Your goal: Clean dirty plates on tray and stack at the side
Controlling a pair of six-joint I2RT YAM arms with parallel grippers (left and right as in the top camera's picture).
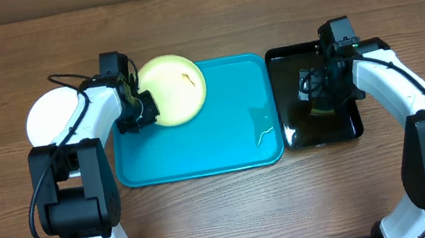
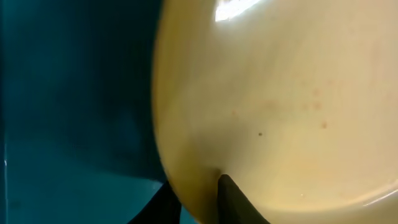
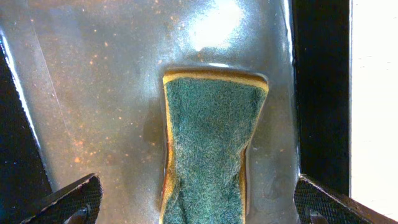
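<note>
My left gripper (image 1: 143,109) is shut on the left rim of the pale yellow-green plate (image 1: 176,91), which sits tilted over the far left corner of the turquoise tray (image 1: 200,150). The plate has a small brown smear. In the left wrist view the plate (image 2: 280,93) fills the frame, with its rim pinched between the fingers (image 2: 208,196) above the tray (image 2: 62,93). A white plate (image 1: 50,118) lies on the table left of the tray. My right gripper (image 1: 322,90) is open over the black tray, its fingers (image 3: 199,208) astride a green-and-yellow sponge (image 3: 208,137).
The glossy black tray (image 1: 298,127) lies right of the turquoise tray; its wet floor (image 3: 93,93) holds the sponge. A little water streaks the turquoise tray's right side (image 1: 264,134). Bare wooden table lies all around.
</note>
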